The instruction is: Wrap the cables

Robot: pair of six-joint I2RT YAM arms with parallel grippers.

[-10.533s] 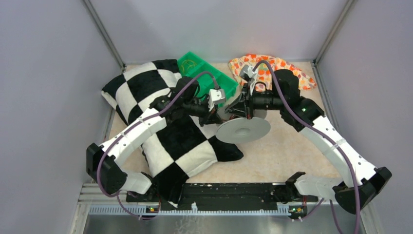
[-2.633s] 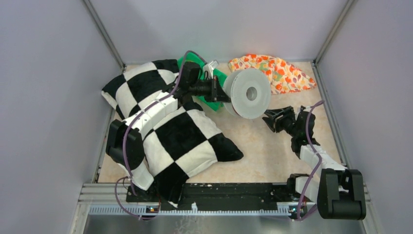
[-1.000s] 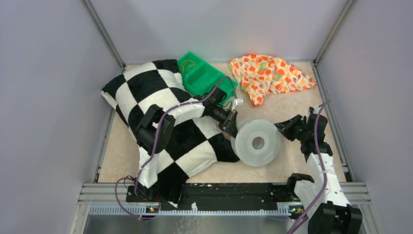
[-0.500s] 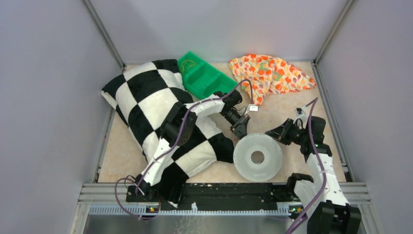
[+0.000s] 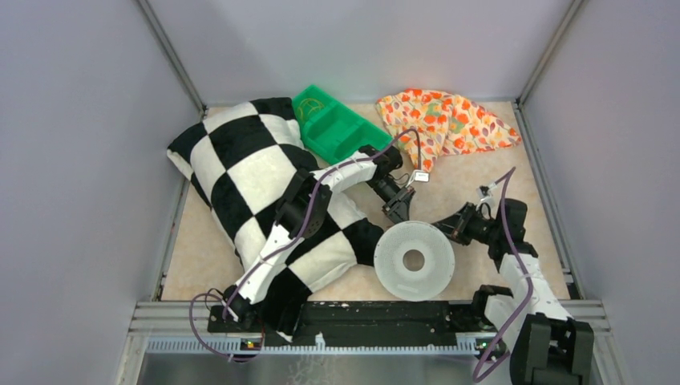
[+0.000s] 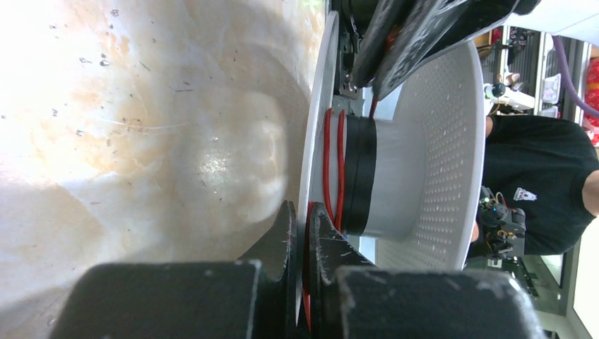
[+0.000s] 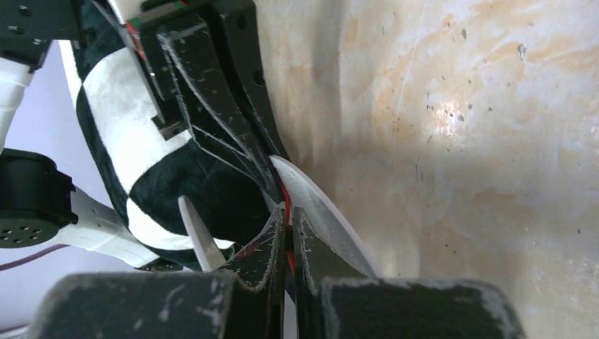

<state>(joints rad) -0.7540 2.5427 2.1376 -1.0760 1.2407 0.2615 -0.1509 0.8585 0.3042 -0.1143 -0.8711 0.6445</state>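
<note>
A white spool [image 5: 414, 260] lies almost flat near the table's front edge. Its far rim is pinched by my left gripper [image 5: 398, 210], and my right gripper [image 5: 455, 228] is at its right rim. In the left wrist view, the left gripper [image 6: 302, 212] is shut on the thin white flange [image 6: 319, 106], with a strand of red cable against it. More turns of cable [image 6: 328, 162] circle the light grey hub. In the right wrist view, the right gripper [image 7: 288, 220] is shut on the red cable [image 7: 285, 198] beside the flange edge [image 7: 321, 208].
A black-and-white checkered pillow [image 5: 240, 168] fills the left side, under the left arm. At the back are a green tray [image 5: 337, 128] and a floral cloth [image 5: 445, 120]. Grey walls close in three sides. A black rail [image 5: 361, 314] runs along the front edge.
The spool has come down from a tilt to nearly flat and shifted toward the front. Both grippers moved with it and stayed shut.
</note>
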